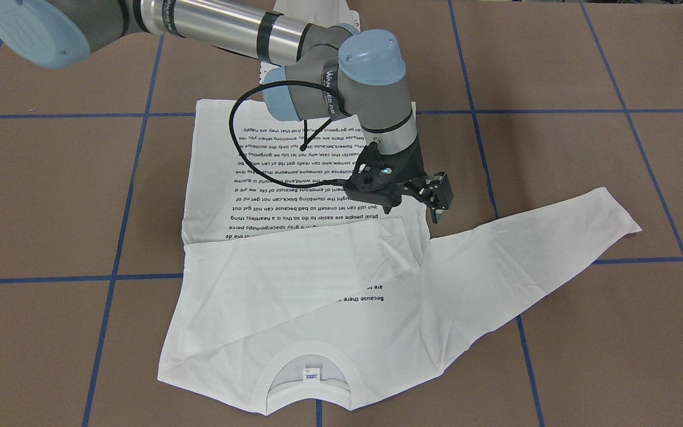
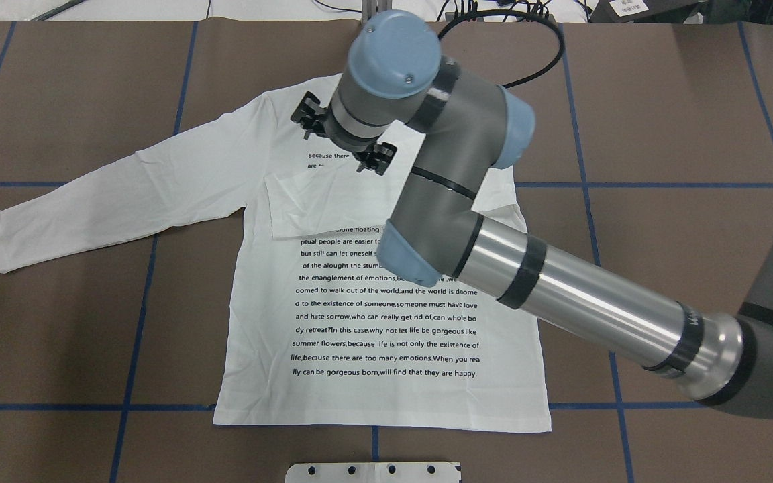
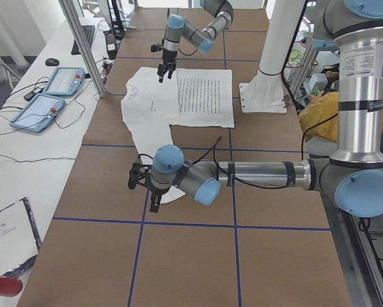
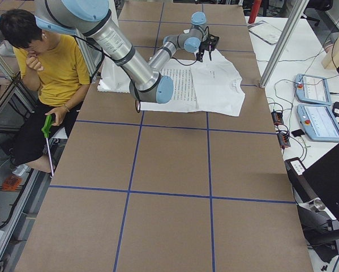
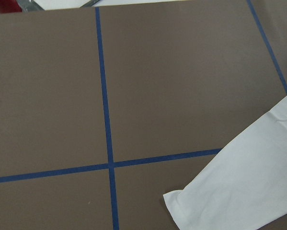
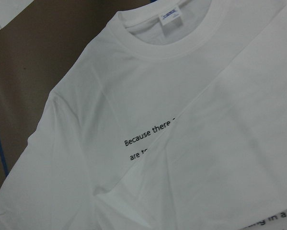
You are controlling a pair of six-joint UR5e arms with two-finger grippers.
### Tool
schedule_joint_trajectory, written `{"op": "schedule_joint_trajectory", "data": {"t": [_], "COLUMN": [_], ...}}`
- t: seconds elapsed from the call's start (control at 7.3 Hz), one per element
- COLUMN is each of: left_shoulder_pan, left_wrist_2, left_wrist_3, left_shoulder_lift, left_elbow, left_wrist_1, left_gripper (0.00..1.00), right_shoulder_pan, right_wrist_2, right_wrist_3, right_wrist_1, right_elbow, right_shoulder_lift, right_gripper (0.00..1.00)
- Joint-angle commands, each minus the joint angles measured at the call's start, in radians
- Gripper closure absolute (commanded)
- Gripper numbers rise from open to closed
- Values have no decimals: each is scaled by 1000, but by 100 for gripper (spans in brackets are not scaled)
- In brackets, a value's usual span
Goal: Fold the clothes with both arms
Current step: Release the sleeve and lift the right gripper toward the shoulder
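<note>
Print line nearest the robot read "lly can be gorgeous born,will find that they are happy."; by the collar (image 6: 181, 45), "Because there". White T-shirt (image 2: 386, 396) lay flat, print up, on brown table (image 2: 58, 335) gridded with blue tape (image 2: 91, 406). Folded sleeve (image 2: 319, 201) crossed the chest; outstretched sleeve (image 2: 91, 194) lay sideways. The right gripper (image 1: 412, 207) hovered over the chest, jaws wide, empty. The left gripper (image 3: 144, 190) hung above the cuff (image 5: 196, 201); opening indeterminate.

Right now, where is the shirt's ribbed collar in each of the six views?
Front-facing: collar bottom centre.
Overhead: hidden behind the right arm.
Exterior left: collar tiny, left of the printed text.
Exterior right: collar right of that text.
Left wrist: not in it.
Right wrist: top centre.
Shared landmark: printed text, absent only from left wrist.
</note>
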Motion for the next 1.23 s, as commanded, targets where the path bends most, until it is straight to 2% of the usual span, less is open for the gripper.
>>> {"op": "schedule_joint_trajectory", "data": {"t": [0.0, 0.27, 0.55, 0.68, 0.82, 0.96, 1.1], "left_shoulder_pan": [49, 139, 192, 213, 214, 217, 223], "left_wrist_2": [-3, -3, -6, -9, -31, -36, -36], "left_wrist_3": [-4, -4, -3, -4, -1, 2, 2], "left_shoulder_lift": [-99, -123, -124, -135, -136, -140, -143], "left_elbow": [173, 231, 272, 294, 295, 315, 323], "left_wrist_1": [-78, -141, -202, -239, -241, -243, -243], "left_gripper": [0, 1, 1, 4, 20, 32, 33], "right_shoulder_pan": [110, 155, 170, 181, 179, 181, 190], "right_wrist_2": [123, 151, 166, 169, 169, 169, 177], "right_wrist_3": [-126, -226, -250, -263, -264, -265, -286], "right_wrist_1": [-14, -14, -11, -11, -6, -5, -5], "right_elbow": [128, 194, 195, 198, 198, 198, 198], "right_shoulder_lift": [-158, -246, -274, -281, -295, -301, -314], "right_gripper": [1, 1, 1, 1, 1, 1, 1]}}
